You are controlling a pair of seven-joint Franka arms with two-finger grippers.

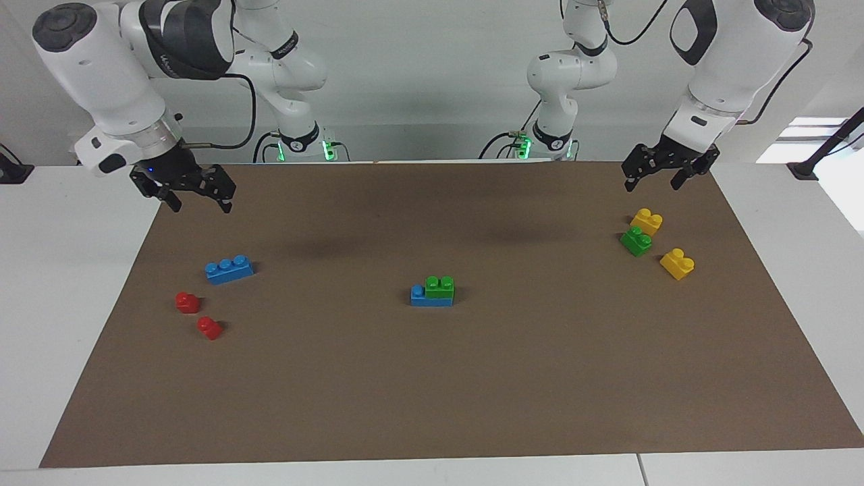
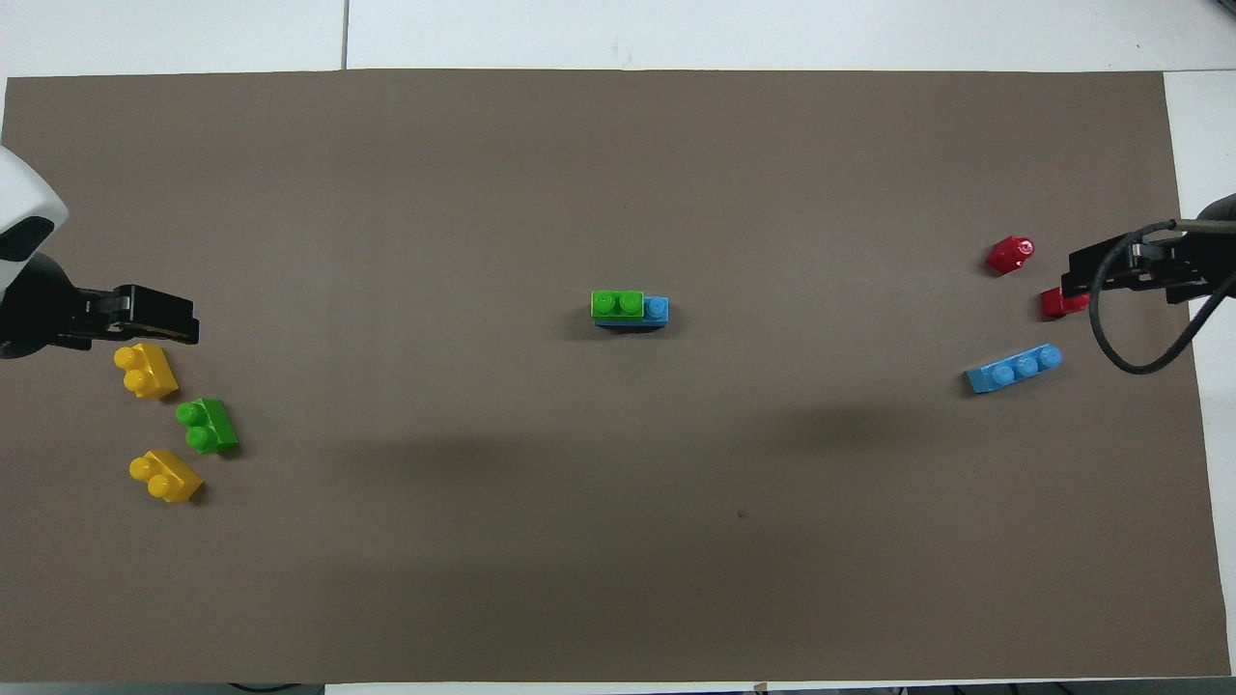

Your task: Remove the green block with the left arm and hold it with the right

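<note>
1. The green block (image 1: 440, 287) sits on a blue brick (image 1: 430, 297) mid-desk (image 1: 432, 405).
2. The left end effector (image 1: 663, 179), fingers spread, hangs over its side.
3. The right end effector (image 1: 197, 201), likewise spread, hangs over its side.

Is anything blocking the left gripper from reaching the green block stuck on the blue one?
Nothing visible: bare mat lies between the left gripper and the green block on the blue brick.

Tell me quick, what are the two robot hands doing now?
Left gripper: open, holding nothing, over the mat's edge by the yellow plastic bricks.
Right gripper: open, holding nothing, over the mat's right edge.
</note>
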